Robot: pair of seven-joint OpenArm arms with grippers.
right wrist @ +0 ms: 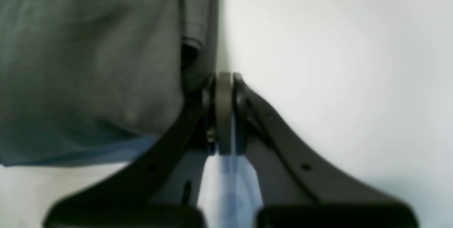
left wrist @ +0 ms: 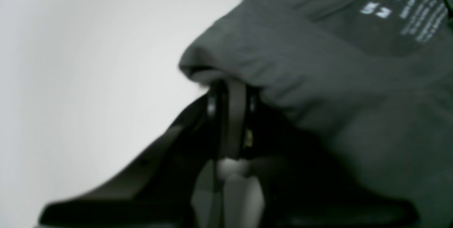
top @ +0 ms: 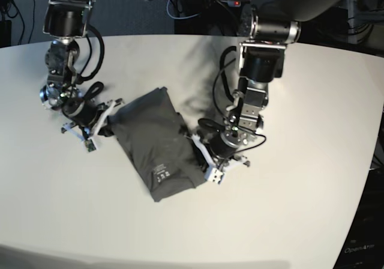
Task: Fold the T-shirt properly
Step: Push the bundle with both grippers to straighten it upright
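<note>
The dark grey T-shirt lies bunched as a slanted, roughly rectangular bundle in the middle of the white table. Its white printed label faces up near the front end. My left gripper is shut on the T-shirt's right edge. In the left wrist view the T-shirt folds over my left gripper, with the label at upper right. My right gripper is shut on the T-shirt's left corner. In the right wrist view the T-shirt hangs left of my right gripper.
Both arms reach down from mounts at the table's far edge, with loose black cables looping beside them. Dark equipment and wiring stand behind the table. The table's curved front edge runs along the bottom of the base view.
</note>
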